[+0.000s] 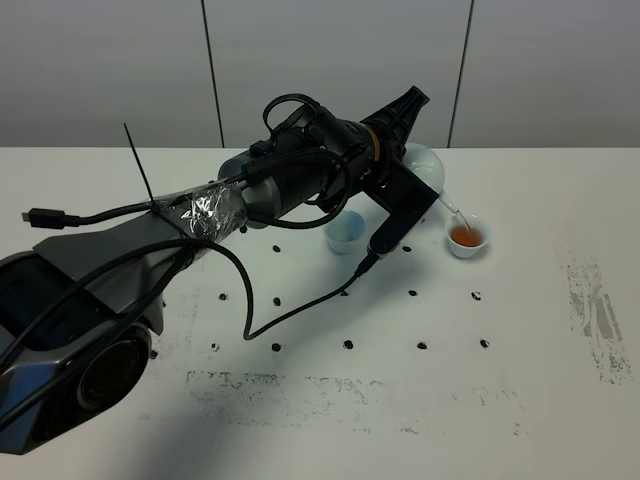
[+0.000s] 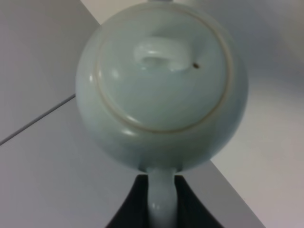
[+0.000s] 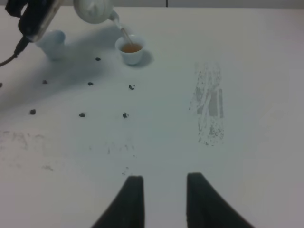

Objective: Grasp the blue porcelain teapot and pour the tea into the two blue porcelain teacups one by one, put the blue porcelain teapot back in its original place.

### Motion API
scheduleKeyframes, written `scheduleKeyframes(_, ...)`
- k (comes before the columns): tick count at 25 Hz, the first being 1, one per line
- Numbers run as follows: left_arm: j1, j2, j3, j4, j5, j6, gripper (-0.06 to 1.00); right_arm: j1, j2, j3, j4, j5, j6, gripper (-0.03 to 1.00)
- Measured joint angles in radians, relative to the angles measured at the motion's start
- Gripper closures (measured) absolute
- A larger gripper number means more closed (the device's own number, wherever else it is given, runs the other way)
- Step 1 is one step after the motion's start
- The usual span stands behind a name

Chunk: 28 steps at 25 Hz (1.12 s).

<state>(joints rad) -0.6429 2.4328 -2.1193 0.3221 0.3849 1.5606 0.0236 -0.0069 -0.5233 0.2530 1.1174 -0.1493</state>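
The blue porcelain teapot [image 1: 425, 163] hangs tilted above the table, and a thin stream runs from its spout into the right teacup [image 1: 467, 237], which holds amber tea. My left gripper [image 2: 161, 202] is shut on the teapot's loop handle; the lid and knob [image 2: 160, 54] fill the left wrist view. The left teacup [image 1: 345, 232] stands next to it, partly behind the arm; I cannot see inside it. The right wrist view shows the teapot [image 3: 94, 9], the filled cup [image 3: 130, 49] and the other cup [image 3: 53, 42] far off. My right gripper [image 3: 164, 199] is open and empty over bare table.
The left arm [image 1: 280, 185] and its black cable [image 1: 300, 305] reach across the middle of the white table [image 1: 540, 400]. Black dot marks [image 1: 348, 344] lie in rows before the cups. A scuffed grey patch [image 1: 595, 320] is at the right. Grey wall panels stand behind.
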Motion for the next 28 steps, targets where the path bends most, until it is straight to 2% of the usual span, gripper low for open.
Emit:
scheduleKeyframes(13, 0.000, 0.000, 0.000, -0.007, 0.027, -0.058, 0.87, 0.000, 0.000, 0.000, 0.000, 0.000, 0.000, 0.76)
scheduleKeyframes(16, 0.000, 0.000, 0.000, -0.040, 0.043, -0.069, 0.87, 0.000, 0.000, 0.000, 0.000, 0.000, 0.000, 0.76)
scheduleKeyframes(24, 0.008, 0.000, -0.001, -0.089, 0.066, -0.177, 0.87, 0.000, 0.000, 0.000, 0.000, 0.000, 0.000, 0.76)
scheduleKeyframes(28, 0.014, -0.003, -0.001, -0.166, 0.094, -0.184, 0.87, 0.000, 0.000, 0.000, 0.000, 0.000, 0.000, 0.76)
